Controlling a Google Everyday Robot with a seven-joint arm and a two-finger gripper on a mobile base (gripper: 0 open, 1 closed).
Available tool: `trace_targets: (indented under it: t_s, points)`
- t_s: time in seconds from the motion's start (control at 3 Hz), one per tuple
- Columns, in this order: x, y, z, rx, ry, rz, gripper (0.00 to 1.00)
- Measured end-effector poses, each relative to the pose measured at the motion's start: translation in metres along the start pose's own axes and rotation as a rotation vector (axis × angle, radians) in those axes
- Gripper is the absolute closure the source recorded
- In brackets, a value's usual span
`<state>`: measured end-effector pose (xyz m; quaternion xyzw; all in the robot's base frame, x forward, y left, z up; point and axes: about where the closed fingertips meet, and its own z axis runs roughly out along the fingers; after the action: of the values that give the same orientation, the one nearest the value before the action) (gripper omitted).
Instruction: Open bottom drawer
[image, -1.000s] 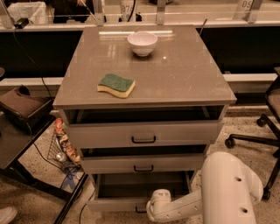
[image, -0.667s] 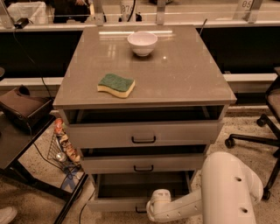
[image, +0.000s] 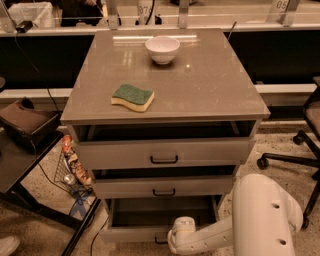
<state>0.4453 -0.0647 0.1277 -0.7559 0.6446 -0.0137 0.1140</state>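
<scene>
The grey-beige cabinet has three drawers. The bottom drawer (image: 131, 233) is pulled out, its shallow grey tray (image: 160, 212) open to view, its black handle (image: 161, 242) at the lower frame edge. My gripper (image: 172, 246) is at the end of the white arm (image: 220, 232), right at that handle; its fingers are hidden by the wrist and the frame edge. The top drawer (image: 162, 152) and the middle drawer (image: 162, 186) are each slightly ajar.
On the cabinet top (image: 210, 85) lie a green-and-yellow sponge (image: 132, 97) and a white bowl (image: 162, 49). A dark side table (image: 20, 160) and a wire basket (image: 70, 170) stand at the left. An office chair base (image: 295, 155) is at the right.
</scene>
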Motion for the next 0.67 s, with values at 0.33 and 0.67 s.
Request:
trace_targets:
  t_s: [0.33, 0.67]
  points:
    - [-0.0003, 0.0001, 0.0011, 0.000, 0.000, 0.000, 1.00]
    - [-0.0005, 0.0010, -0.0048, 0.007, 0.009, -0.002, 1.00]
